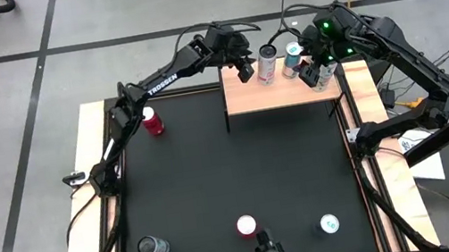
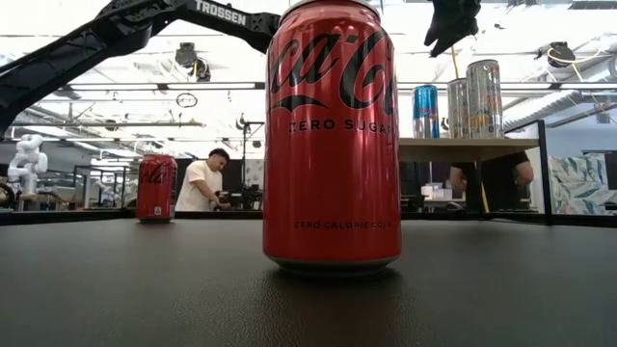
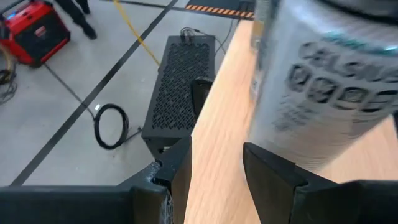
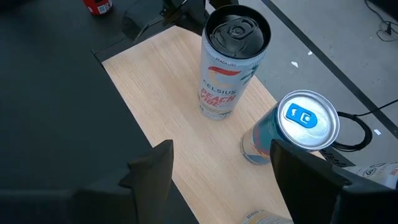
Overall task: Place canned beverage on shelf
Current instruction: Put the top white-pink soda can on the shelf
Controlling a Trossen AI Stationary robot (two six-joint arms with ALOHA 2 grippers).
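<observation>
- Shelf [image 1: 278,92] is carrying four upright cans: a Celsius can [image 1: 267,63], a blue-topped can [image 1: 292,58] and two more by the right gripper [image 1: 319,73].
- Right gripper is hovering with jaws spread, grasping nothing.
- Left gripper [image 1: 244,67] is sitting open and empty beside the Celsius can.
- Cans are looking rigid, smooth and likely slippery; mid-wall is judged the best hold.

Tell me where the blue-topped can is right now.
In the high view the blue-topped can stands upright on the shelf at the table's far right, between the white can and the right pincer.
</observation>
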